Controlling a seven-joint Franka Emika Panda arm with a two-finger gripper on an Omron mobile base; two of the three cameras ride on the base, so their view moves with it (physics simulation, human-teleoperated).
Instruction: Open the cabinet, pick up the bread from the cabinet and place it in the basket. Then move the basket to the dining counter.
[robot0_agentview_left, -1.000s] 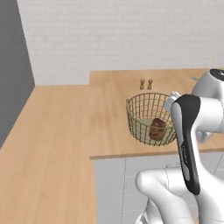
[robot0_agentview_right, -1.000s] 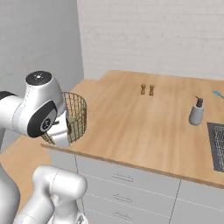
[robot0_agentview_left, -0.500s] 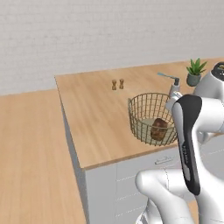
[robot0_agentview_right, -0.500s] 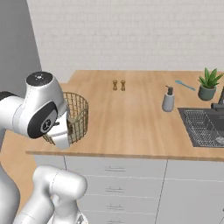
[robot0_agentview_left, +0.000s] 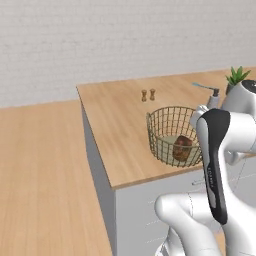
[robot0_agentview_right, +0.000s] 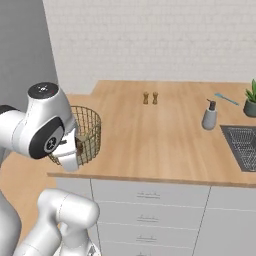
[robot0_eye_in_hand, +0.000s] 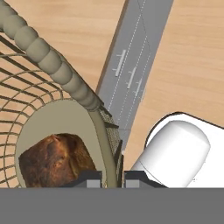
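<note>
In the left base view, a wood floor (robot0_agentview_left: 45, 175) is filling the left side of the frame. A wood worktop (robot0_agentview_left: 120, 130) is sitting in the middle, with two little brown shakers (robot0_agentview_left: 148, 95) standing side by side near its upper middle. Lower and to the right, the basket (robot0_agentview_left: 167, 131) is held up by the gripper in front of the worktop, and the bread (robot0_agentview_left: 183, 148) is lying inside it on the pale bottom. The white arm (robot0_agentview_left: 215, 165) is rising at the lower right and covering the basket's right side. A soap bottle (robot0_agentview_left: 214, 97) and a green plant (robot0_agentview_left: 236, 77) are standing at the upper right.

In the right base view, the arm's big white joint (robot0_agentview_right: 42, 127) is sitting at the left, in front of the basket (robot0_agentview_right: 90, 132). The shakers (robot0_agentview_right: 150, 98) are standing in the upper middle. Further right are the soap bottle (robot0_agentview_right: 210, 115), a dark sink (robot0_agentview_right: 242, 145) and the plant (robot0_agentview_right: 251, 100) at the edge. Grey drawers (robot0_agentview_right: 150, 210) are running along the bottom.

In the hand view, the bread (robot0_eye_in_hand: 57, 159) is lying at the lower left, inside the basket (robot0_eye_in_hand: 48, 61). The gripper (robot0_eye_in_hand: 111, 178) is at the bottom middle, and its two dark tips are pinching the basket's wire wall between them (one tip inside, one outside). Grey drawer fronts (robot0_eye_in_hand: 131, 74) are running up the middle of the frame.
</note>
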